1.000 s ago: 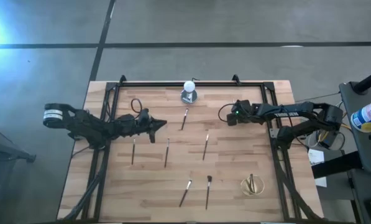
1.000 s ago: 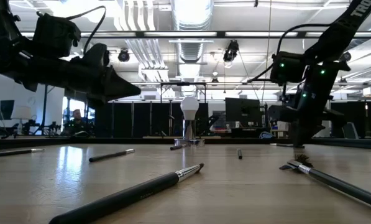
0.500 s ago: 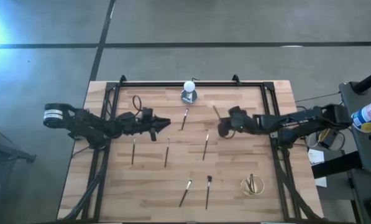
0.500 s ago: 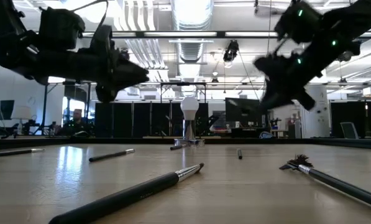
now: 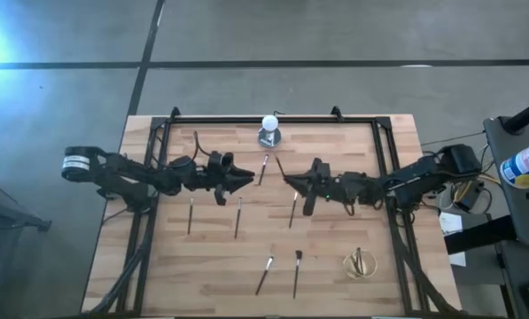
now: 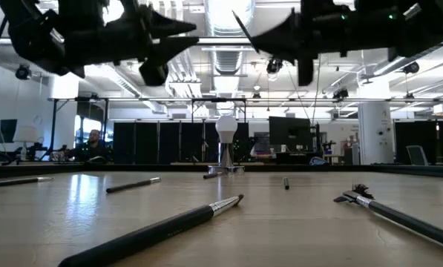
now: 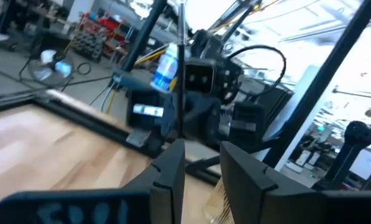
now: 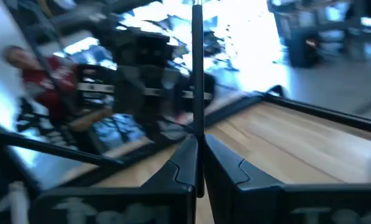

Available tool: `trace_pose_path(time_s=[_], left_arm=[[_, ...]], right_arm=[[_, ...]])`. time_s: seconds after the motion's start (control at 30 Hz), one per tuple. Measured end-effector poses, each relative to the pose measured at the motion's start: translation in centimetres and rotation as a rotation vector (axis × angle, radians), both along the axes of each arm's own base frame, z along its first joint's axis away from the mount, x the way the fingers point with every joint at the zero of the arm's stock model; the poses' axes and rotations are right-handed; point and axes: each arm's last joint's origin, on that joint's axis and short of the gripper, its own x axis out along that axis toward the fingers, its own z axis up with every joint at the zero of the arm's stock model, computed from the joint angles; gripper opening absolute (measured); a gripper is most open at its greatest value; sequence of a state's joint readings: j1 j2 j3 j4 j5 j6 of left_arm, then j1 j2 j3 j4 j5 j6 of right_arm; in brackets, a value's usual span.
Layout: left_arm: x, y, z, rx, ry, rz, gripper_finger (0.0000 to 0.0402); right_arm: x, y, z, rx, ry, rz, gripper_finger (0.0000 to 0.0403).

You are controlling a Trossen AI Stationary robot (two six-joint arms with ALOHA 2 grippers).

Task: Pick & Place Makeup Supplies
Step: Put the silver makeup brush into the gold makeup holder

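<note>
My right gripper hangs level above the table's middle, shut on a thin dark makeup brush that also shows in the low view. My left gripper faces it from the table's left at the same height, open by a narrow gap and empty. Several more brushes lie flat on the wood: one by the ball, one under the right gripper, two under the left arm and two near the front edge. My right gripper pinches the brush's handle between its two fingers, coming level from the table's right. The brush is lifted clear. Its long free part slants up and toward the far-left, beyond the fingertips; which end is held I cannot tell.
A white ball on a round grey base stands at the far edge's middle. A gold cup with brushes in it sits near the front right corner. A black frame runs along the table's far and side edges.
My right gripper rose from the tabletop at the far right, carrying the brush clear, swung toward the table's middle and tipped from pointing down to level. My left gripper rose and moved toward the table's right, closing the distance between the two.
</note>
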State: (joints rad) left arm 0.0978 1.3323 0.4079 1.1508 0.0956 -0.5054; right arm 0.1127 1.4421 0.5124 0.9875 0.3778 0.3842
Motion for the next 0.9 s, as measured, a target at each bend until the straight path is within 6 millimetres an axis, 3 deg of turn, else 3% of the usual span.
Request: trace_pose_path(time_s=[0.27, 0.43, 0.73, 0.9], left_arm=[[1.1, -0.6, 1.7, 0.038, -0.027, -0.018, 0.0094], [1.3, -1.1, 2.0, 0.06, -0.036, -0.033, 0.0094], [1.3, -1.5, 2.3, 0.112, -0.059, -0.06, 0.0092], [1.3, -1.5, 2.4, 0.119, -0.066, -0.058, 0.0056]], right_arm=[[4.4, 1.0, 0.8, -0.047, -0.043, 0.102, 0.0013], [6.1, 1.3, 1.1, -0.065, -0.053, 0.145, 0.0013], [6.6, 1.4, 1.3, -0.067, -0.059, 0.146, 0.0013], [6.6, 1.4, 1.3, -0.067, -0.059, 0.146, 0.0013]])
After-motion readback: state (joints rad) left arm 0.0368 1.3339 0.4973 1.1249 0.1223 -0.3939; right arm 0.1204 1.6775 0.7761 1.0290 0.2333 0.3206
